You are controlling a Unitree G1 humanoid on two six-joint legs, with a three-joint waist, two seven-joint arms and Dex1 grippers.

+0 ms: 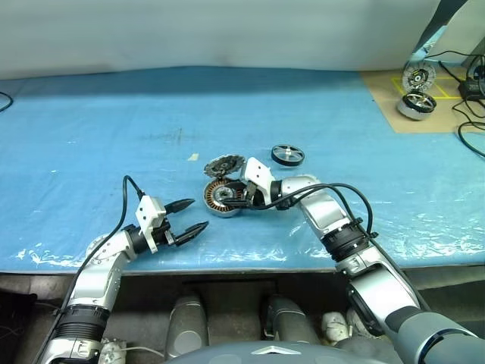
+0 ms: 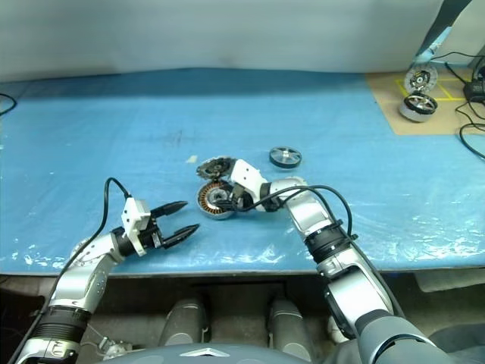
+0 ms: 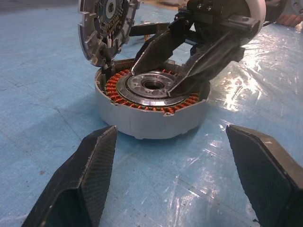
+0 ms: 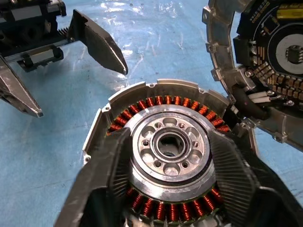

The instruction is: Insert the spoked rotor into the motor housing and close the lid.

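Note:
The motor housing (image 1: 220, 199) sits mid-table with its copper windings (image 4: 156, 100) exposed around a silver hub (image 4: 166, 144). Its lid (image 1: 224, 164) stands tilted up at the far rim, inner side showing, joined to the housing by a black cable (image 4: 246, 105). The spoked rotor (image 1: 288, 155), black with a shiny rim, lies flat on the sheet behind and right of the housing. My right gripper (image 1: 229, 199) reaches into the housing, open, one finger on each side of the hub. My left gripper (image 1: 189, 216) hovers open, left of the housing near the front, pointing at it.
A brown board (image 1: 383, 91) at the far right carries another opened motor, its lid upright behind a housing with a spoked rotor in it, with black cables (image 1: 466, 121) trailing beside it. A small white scrap (image 1: 193, 157) lies left of the lid. The table's front edge (image 1: 227, 265) runs just under both arms.

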